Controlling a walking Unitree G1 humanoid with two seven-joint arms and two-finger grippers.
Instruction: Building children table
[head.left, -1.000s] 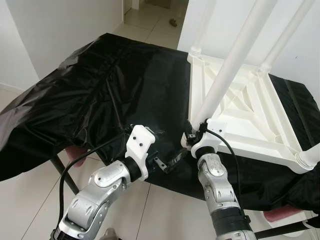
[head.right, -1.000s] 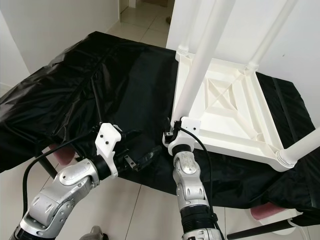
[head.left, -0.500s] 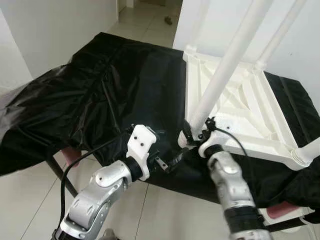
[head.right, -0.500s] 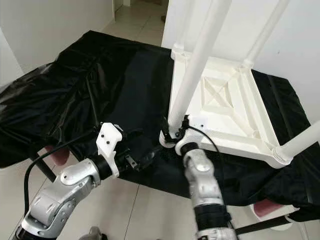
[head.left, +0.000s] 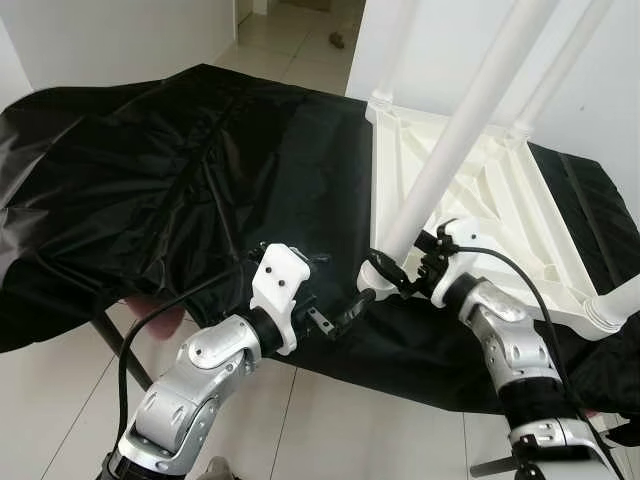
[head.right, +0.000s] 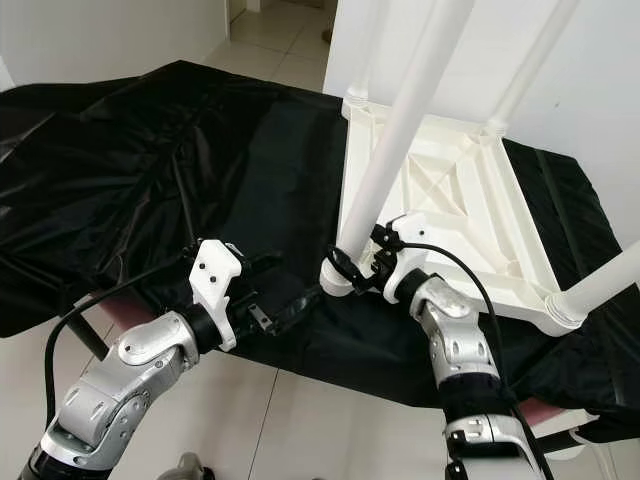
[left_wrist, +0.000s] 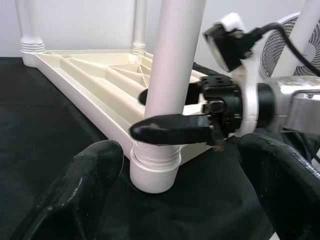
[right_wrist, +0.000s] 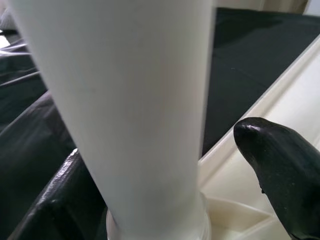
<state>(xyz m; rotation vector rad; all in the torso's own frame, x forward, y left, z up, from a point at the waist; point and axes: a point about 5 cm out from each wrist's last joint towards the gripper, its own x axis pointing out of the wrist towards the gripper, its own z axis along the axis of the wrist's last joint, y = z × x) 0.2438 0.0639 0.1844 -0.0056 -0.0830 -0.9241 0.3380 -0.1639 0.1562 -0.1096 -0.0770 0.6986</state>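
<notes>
Upside down, the white table (head.left: 470, 200) lies on a black sheet (head.left: 180, 170), its legs pointing up. At the table's near corner, the right gripper (head.left: 392, 276) reaches in from the right and straddles the base of the near leg (head.left: 455, 135) just above its socket, one black finger on each side; whether they press the leg I cannot tell. Just left of that corner, the left gripper (head.left: 345, 308) hovers over the sheet, fingers (left_wrist: 82, 187) spread and holding nothing.
</notes>
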